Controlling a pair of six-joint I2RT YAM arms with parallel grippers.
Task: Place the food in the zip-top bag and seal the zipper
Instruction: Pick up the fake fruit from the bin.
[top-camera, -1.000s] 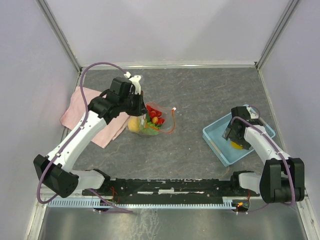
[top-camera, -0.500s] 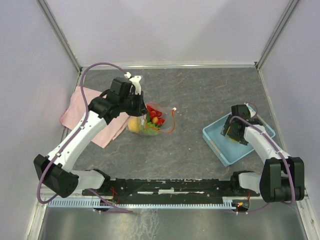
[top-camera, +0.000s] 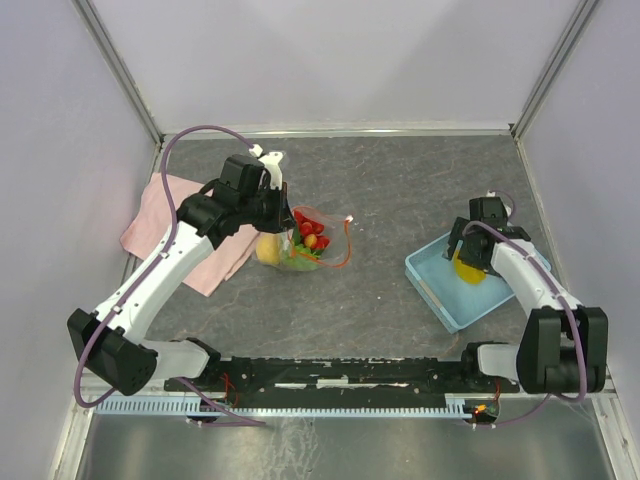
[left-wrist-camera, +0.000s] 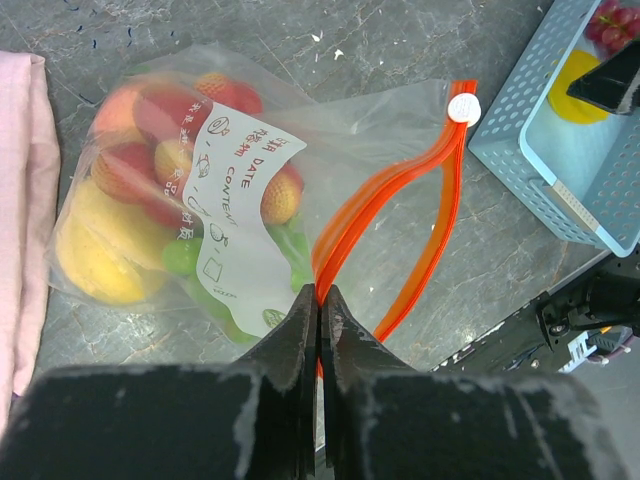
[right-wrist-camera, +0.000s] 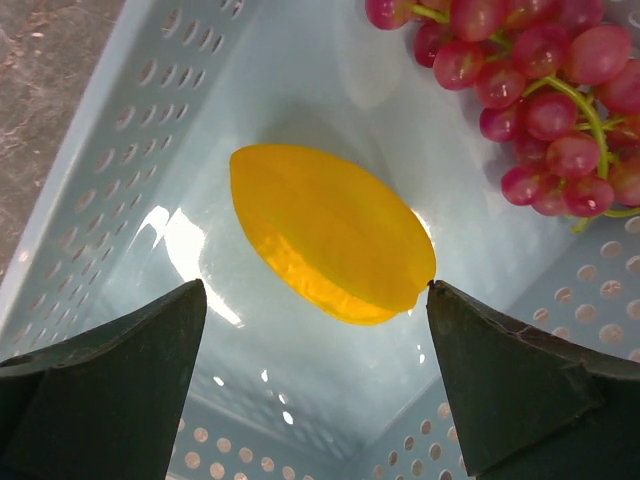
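Zip-top bag (left-wrist-camera: 200, 190) lies on the tabletop (left-wrist-camera: 400, 40) just beside the pink cloth (left-wrist-camera: 20, 200). Its long axis runs left-right, with the filled end toward the cloth and the mouth toward the basket (left-wrist-camera: 520, 140). Left jaws pinch the zipper (left-wrist-camera: 385, 192). Right jaws stand spread either side of a yellow fruit (right-wrist-camera: 330, 230) near the red grapes (right-wrist-camera: 540, 90).

The left pincer (left-wrist-camera: 318, 297) clamps the orange zipper (left-wrist-camera: 345, 225) of the clear bag (left-wrist-camera: 240, 200).
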